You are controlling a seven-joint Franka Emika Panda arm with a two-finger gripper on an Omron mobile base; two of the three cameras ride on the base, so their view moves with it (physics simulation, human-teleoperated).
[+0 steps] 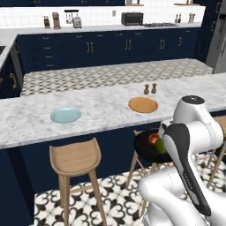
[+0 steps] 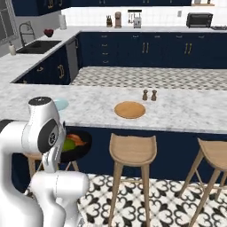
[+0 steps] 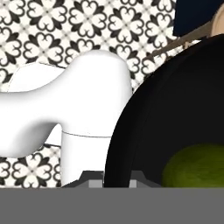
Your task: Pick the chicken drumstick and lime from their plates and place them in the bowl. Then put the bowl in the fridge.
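Since the round, deep, glossy black bowl [image 1: 148, 148] is carried off the counter, low in front of the stools and close to the robot's body, you're well into the last leg: both plates sit bare on the marble counter [image 1: 26, 119], the pale light-blue round plate [image 1: 65, 114] to the left and the tan wooden round plate [image 1: 143, 105] to the right. Inside the bowl you've got the small round green lime [image 3: 199, 166] and the orange-brown roasted chicken drumstick [image 2: 76, 139], lying next to each other. Gripper [image 3: 111, 178] looks closed on the bowl's rim, one dark tip each side of the wall, though only the tip stubs show, so that's my read, not a clear sight. Handling, as I judge it: bowl is stiff and hard but glossy, so slippery in a rim pinch; w/ load hanging off one edge it'll want to swing or tilt. Lime is round and will roll if the bowl tips; drumstick should stay put better. Keep it level, move slow. Views differ: hand view gives you the rim grip and the lime up close, plus the patterned floor tiles [image 3: 87, 26] below, but no drumstick. Right base view shows both foods and the nearest wooden stool [image 2: 133, 150]. Left base view shows both plates and, at far right edge, a strip of the tall grey matte fridge [image 1: 219, 44], i.e. your target, well apart from the bowl.
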